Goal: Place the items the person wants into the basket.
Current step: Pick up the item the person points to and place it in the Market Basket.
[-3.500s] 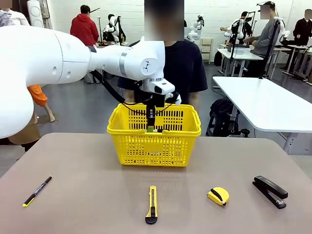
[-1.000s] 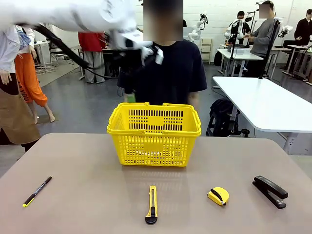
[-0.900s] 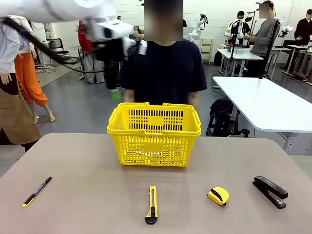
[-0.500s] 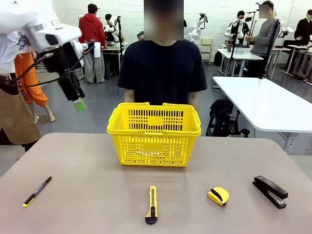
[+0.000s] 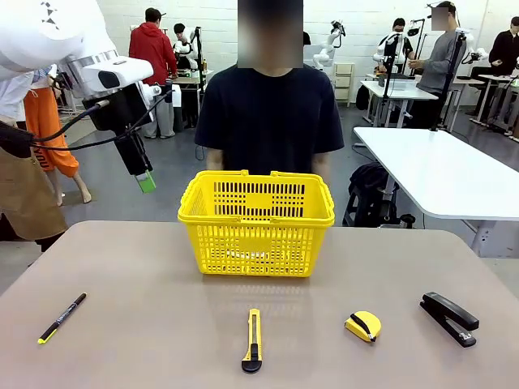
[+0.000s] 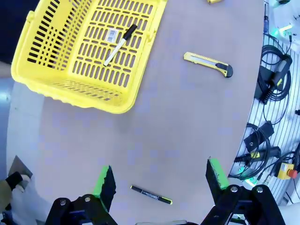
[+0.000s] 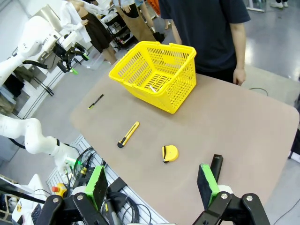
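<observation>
The yellow basket (image 5: 256,247) stands at the table's far middle, with the person (image 5: 272,113) in a dark T-shirt right behind it. A white marker with a black cap (image 6: 120,38) lies on the floor of the basket (image 6: 79,89). Near the front edge lie the yellow utility knife (image 5: 253,340) and the tape measure (image 5: 362,326). My left gripper (image 5: 144,180) hangs high to the left of the basket, its jaws open and empty in the left wrist view (image 6: 159,177). High over the table's right side, my right gripper (image 7: 151,182) is open and empty too.
A black stapler (image 5: 448,318) lies at the front right and a thin black pen with a yellow tip (image 5: 62,318) at the front left. The table's middle, between the basket and the tools, is bare. A white table (image 5: 446,174) stands off to the right.
My left arm has risen from the basket and swung left. Over the last half second its gripper has drifted slightly back to the right. The tools on the table have not moved.
</observation>
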